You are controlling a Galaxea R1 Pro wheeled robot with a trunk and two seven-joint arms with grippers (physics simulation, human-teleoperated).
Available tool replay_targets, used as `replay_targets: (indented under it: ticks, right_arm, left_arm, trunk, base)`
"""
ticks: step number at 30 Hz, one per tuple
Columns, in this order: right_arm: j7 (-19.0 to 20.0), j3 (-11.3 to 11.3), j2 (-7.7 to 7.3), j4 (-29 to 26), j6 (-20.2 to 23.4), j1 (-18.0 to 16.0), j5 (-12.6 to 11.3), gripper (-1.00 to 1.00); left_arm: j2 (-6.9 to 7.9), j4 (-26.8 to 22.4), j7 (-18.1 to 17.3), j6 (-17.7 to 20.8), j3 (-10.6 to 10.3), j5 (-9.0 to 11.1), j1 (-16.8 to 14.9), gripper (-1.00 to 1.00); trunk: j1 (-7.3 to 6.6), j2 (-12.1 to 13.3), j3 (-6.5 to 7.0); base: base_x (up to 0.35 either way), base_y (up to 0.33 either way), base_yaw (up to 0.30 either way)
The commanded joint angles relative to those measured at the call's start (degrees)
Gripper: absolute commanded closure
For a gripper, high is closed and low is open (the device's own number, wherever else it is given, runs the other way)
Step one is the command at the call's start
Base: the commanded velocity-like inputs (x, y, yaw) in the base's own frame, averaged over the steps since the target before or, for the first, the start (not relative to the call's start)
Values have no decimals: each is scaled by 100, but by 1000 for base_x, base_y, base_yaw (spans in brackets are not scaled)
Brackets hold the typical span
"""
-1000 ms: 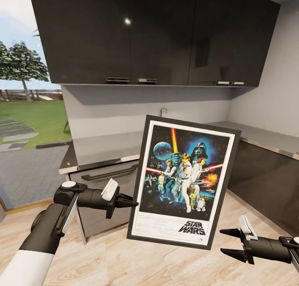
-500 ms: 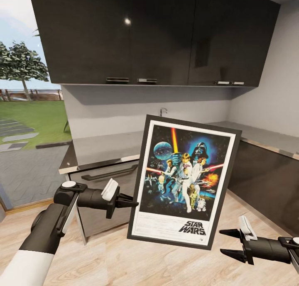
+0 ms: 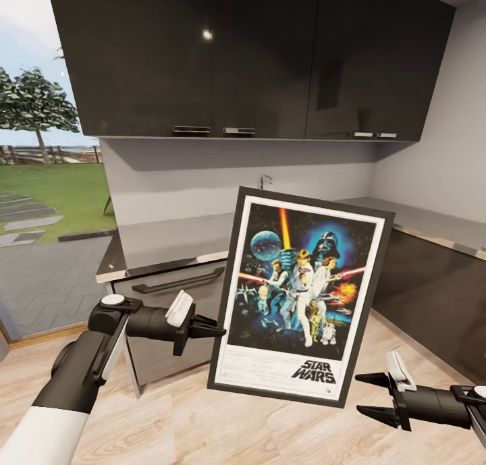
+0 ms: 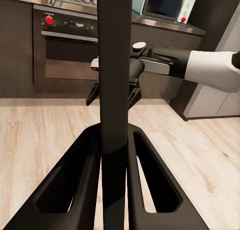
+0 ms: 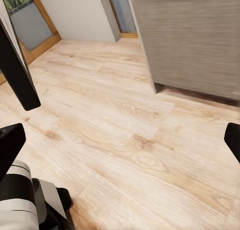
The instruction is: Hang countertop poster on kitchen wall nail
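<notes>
Holding the poster (image 3: 300, 296) upright by its left edge, your left gripper (image 3: 214, 330) has its fingers closed on the black frame, clear of the grey worktop (image 3: 175, 239) behind and above the wooden floor (image 3: 202, 424). Your right gripper (image 3: 368, 397) hangs spread wide and empty, just to the right of the poster's lower right corner.

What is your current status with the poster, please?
Left end effector shut on the poster at its side edge, held upright off the kitchen countertop. Right end effector open, empty. No wall nail seen yet.
</notes>
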Motion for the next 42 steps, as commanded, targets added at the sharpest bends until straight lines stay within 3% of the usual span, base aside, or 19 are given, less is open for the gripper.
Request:
replay_targets:
  ticks: [1, 42]
  right_arm:
    - [24, -4, 1, -2, 60, -4, 1, -100]
    - [24, 18, 69, -13, 50, -4, 1, -100]
  left_arm:
    - [3, -2, -17, 42, -12, 1, -5, 100]
    - [-9, -11, -17, 42, -28, 1, -5, 100]
  trunk:
    - [0, -4, -7]
    - [0, -4, -7]
  base:
    - [0, 0, 0]
    - [0, 0, 0]
